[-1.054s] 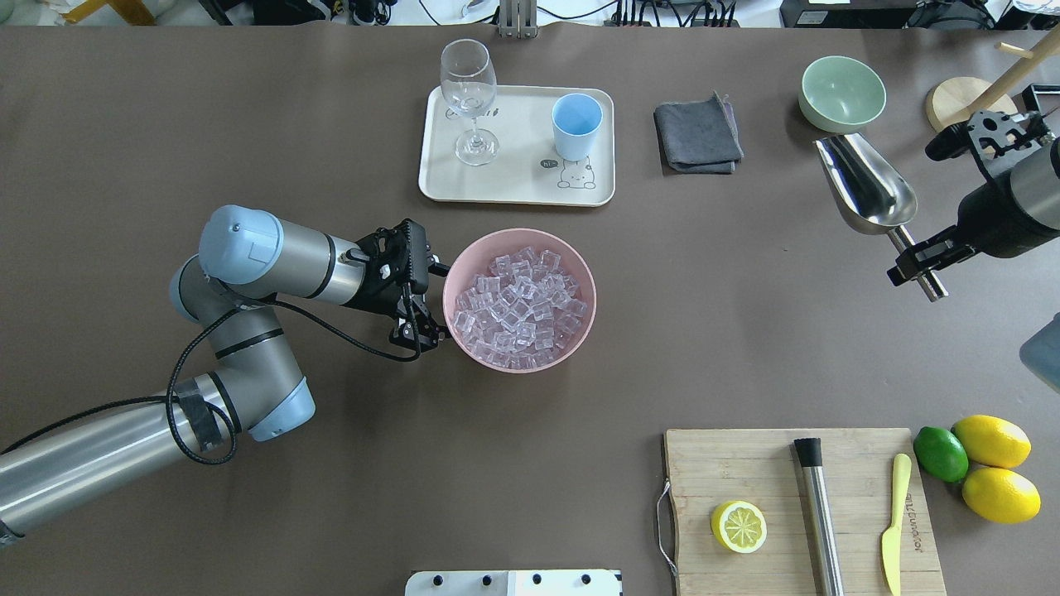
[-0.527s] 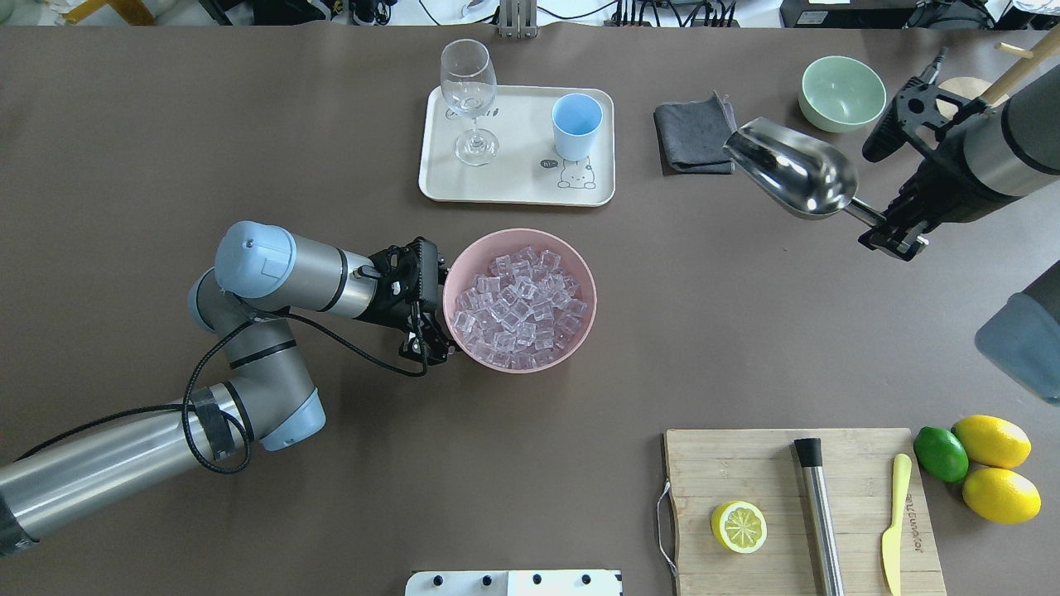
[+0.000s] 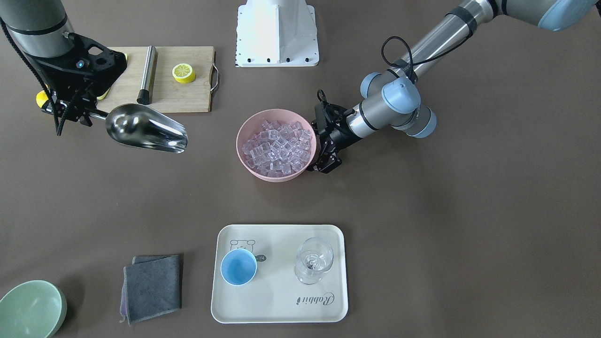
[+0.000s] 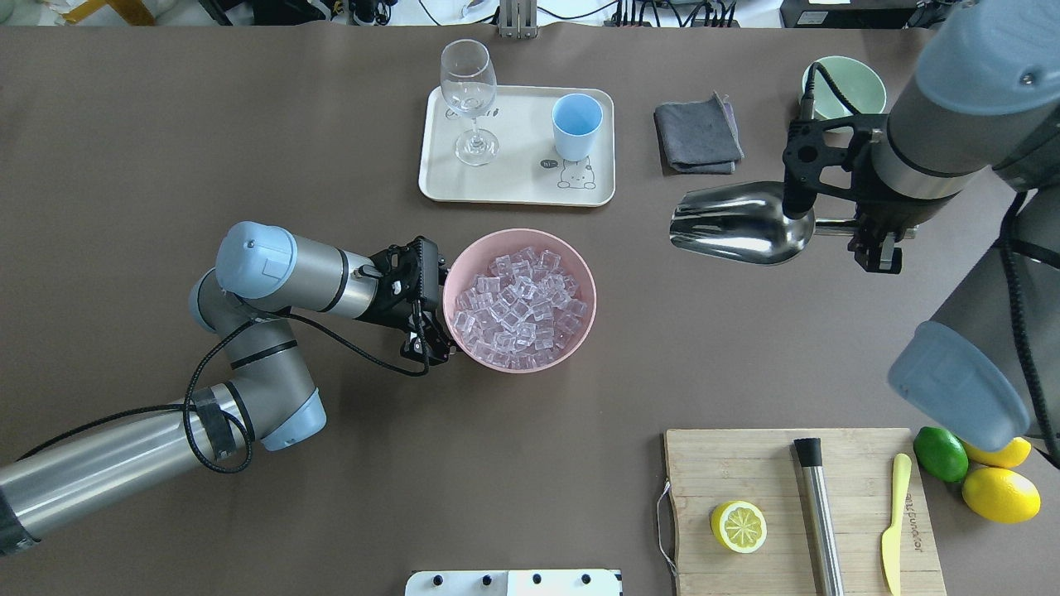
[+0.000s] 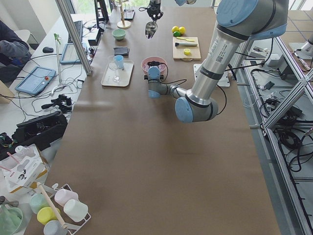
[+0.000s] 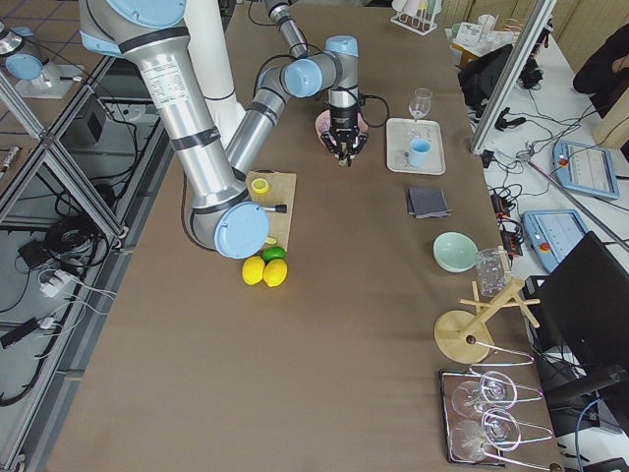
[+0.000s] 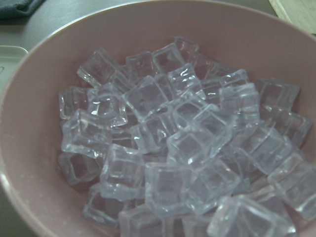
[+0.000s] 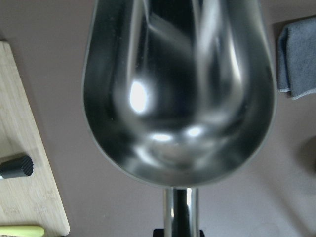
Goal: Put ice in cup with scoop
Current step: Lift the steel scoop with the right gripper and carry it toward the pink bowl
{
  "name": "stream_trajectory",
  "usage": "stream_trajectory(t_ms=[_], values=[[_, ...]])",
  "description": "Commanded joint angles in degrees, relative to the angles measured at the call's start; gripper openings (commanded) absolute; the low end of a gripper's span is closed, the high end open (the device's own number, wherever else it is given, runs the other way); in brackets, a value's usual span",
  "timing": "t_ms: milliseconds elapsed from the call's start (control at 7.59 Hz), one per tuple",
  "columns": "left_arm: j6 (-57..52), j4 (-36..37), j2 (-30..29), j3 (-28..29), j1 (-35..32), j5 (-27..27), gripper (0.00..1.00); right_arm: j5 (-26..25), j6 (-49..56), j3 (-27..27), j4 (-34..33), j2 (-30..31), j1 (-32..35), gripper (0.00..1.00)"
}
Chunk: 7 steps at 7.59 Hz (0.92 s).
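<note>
The ice (image 4: 520, 308) fills a pink bowl (image 4: 519, 234) at mid-table; the cubes also show close up in the left wrist view (image 7: 177, 148). My left gripper (image 4: 439, 302) sits against the bowl's left side, apparently open, one finger either side of the bowl's curve. My right gripper (image 4: 869, 232) is shut on the handle of the steel scoop (image 4: 741, 223). It holds the scoop level above the table, right of the bowl, mouth toward the bowl. The scoop (image 8: 177, 89) is empty. The light blue cup (image 4: 577, 124) stands upright on a white tray (image 4: 513, 186) behind the bowl.
A wine glass (image 4: 468, 91) shares the tray. A grey cloth (image 4: 698, 132) and a green bowl (image 4: 845, 79) lie at the back right. A cutting board (image 4: 745, 463) at the front right holds a lemon half, a steel cylinder and a yellow knife, with lemons (image 4: 1000, 494) beside it.
My right arm swung the scoop left toward the bowl and turned its mouth to face left. My left gripper stayed open at the bowl's side and barely moved.
</note>
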<state>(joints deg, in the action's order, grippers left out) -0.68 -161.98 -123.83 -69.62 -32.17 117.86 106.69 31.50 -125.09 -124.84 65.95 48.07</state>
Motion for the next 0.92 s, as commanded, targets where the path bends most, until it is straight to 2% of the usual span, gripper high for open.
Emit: stream_trajectory(t_ms=[0,132,395,790], values=[[1.81,0.00,-0.01,0.01,0.00,0.00,0.98,-7.35,5.32,0.81,-18.98,-12.47,-5.68,0.00],[1.82,0.00,-0.01,0.01,0.00,0.00,0.98,-10.16,5.50,4.82,-23.04,-18.17,-7.71,0.00],[1.82,0.00,-0.01,-0.08,0.00,0.00,0.98,-13.94,7.34,13.35,-25.72,-25.06,-10.78,0.00],[1.82,-0.17,-0.09,-0.17,0.00,0.09,0.98,-16.51,7.09,23.90,-25.63,-29.38,-13.52,0.00]])
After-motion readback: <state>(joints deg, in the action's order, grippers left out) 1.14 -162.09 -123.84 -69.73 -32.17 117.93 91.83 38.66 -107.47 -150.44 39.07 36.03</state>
